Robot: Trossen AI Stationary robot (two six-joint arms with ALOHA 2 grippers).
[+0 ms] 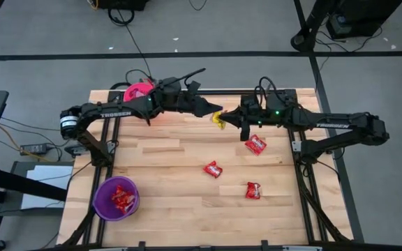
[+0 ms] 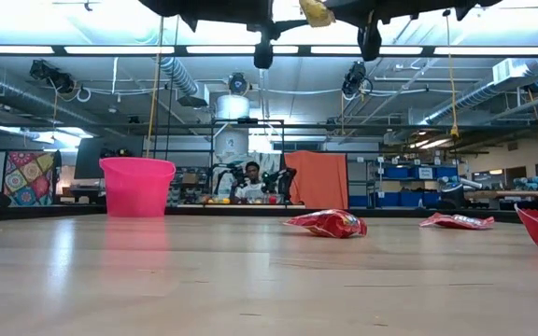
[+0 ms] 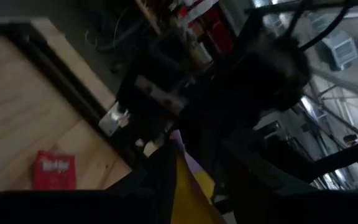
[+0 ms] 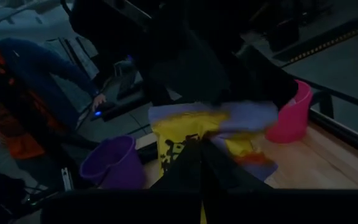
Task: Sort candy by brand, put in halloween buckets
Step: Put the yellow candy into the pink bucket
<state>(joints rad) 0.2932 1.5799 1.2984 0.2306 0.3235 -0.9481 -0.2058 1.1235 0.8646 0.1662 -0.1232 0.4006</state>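
Note:
A yellow candy packet (image 1: pixel 220 120) with purple print hangs in the air above the table's far middle, between my two grippers. My left gripper (image 1: pixel 213 111) reaches in from the left and my right gripper (image 1: pixel 232 120) from the right; only the right is shut on the packet. Three red packets (image 1: pixel 255 144) (image 1: pixel 213 169) (image 1: pixel 253 190) lie flat on the wood. The pink bucket (image 1: pixel 138 90) stands at the far left corner under my left arm. The purple bucket (image 1: pixel 116 197) stands near the left front edge with red packets inside. My left gripper reaches for the yellow packet's purple-edged end (image 4: pixel 241 115), coming level from the table's left. The packet is lifted clear of the table. My right gripper pinches the packet's opposite end (image 4: pixel 194 152) between its two fingers (image 4: pixel 182 168), coming level from the table's right. The packet is between the two grippers.
Bare wood lies between the red packets and the purple bucket (image 4: pixel 110 165). The pink bucket (image 2: pixel 136 187) stands far off on the left in the low view. A dark frame rims the table (image 1: pixel 187 150). A person (image 2: pixel 250 182) sits beyond the far edge.

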